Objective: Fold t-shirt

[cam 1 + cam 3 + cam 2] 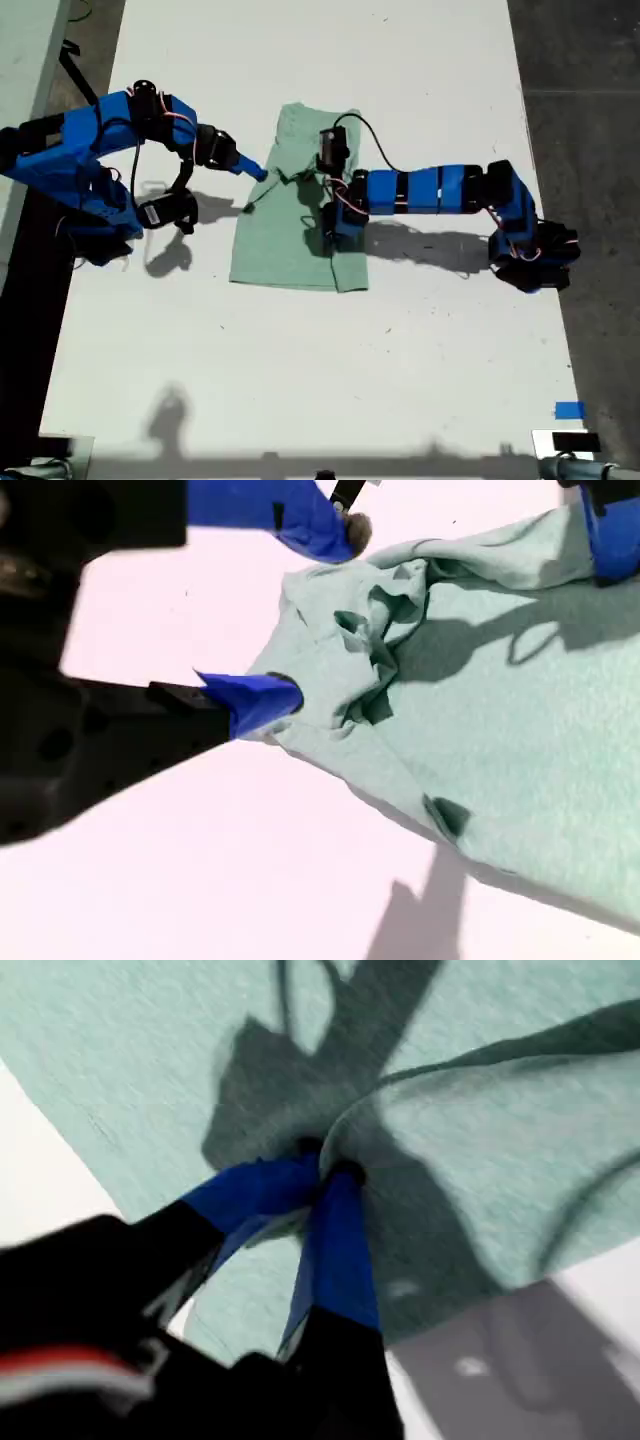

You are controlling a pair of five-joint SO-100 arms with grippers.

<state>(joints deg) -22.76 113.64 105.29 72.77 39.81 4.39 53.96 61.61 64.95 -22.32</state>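
Note:
The pale mint-green t-shirt [285,245] lies partly folded on the white table [300,380], with its upper part bunched. My first gripper [335,232], on the arm reaching in from the exterior view's right, is shut on a pinch of the t-shirt [130,1060] near the garment's right edge; its fingertips [325,1165] press together on a raised fold. My second gripper [254,171], on the arm at the exterior view's left, stands open at the crumpled edge of the t-shirt [520,730]. In its own view the second gripper [318,615] has its jaws wide apart, holding nothing.
A blue tape mark [568,410] sits near the table's lower right corner in the exterior view. Dark floor [580,120] borders the table on the exterior view's right and left. Both arm bases stand at the table's sides.

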